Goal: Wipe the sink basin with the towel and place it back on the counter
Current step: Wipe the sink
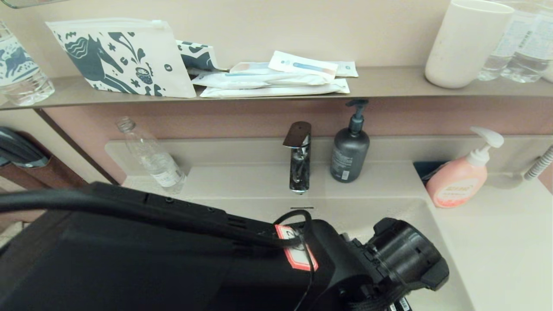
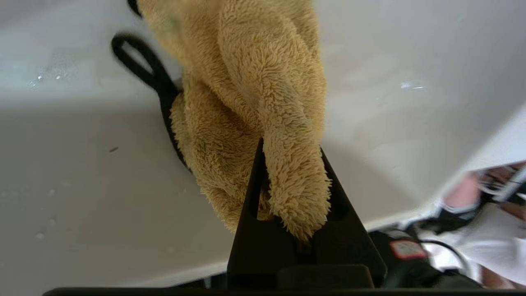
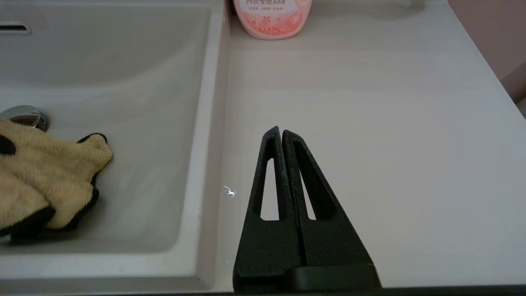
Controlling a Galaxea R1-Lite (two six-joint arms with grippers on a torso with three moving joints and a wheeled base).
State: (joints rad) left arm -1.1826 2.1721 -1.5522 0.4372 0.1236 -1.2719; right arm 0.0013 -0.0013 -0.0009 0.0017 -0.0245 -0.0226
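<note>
My left gripper [image 2: 289, 146] is shut on the mustard-yellow towel [image 2: 250, 82], which bunches between its fingers and hangs against the glossy floor of the sink basin [image 2: 82, 172]. The towel's black loop [image 2: 139, 61] sticks out to one side. In the right wrist view the towel [image 3: 45, 172] lies in the basin [image 3: 135, 102] beside the chrome drain plug [image 3: 22, 116]. My right gripper [image 3: 280, 130] is shut on nothing and hovers over the counter [image 3: 370, 123], just right of the basin rim. In the head view my left arm [image 1: 328, 259] hides the towel.
A faucet [image 1: 299, 157] and a dark pump bottle [image 1: 350, 149] stand behind the basin, a pink soap bottle [image 1: 460, 175] on the counter at right, a clear bottle [image 1: 153, 160] at left. The wall shelf [image 1: 389, 84] carries a pouch, packets and a white cup [image 1: 466, 43].
</note>
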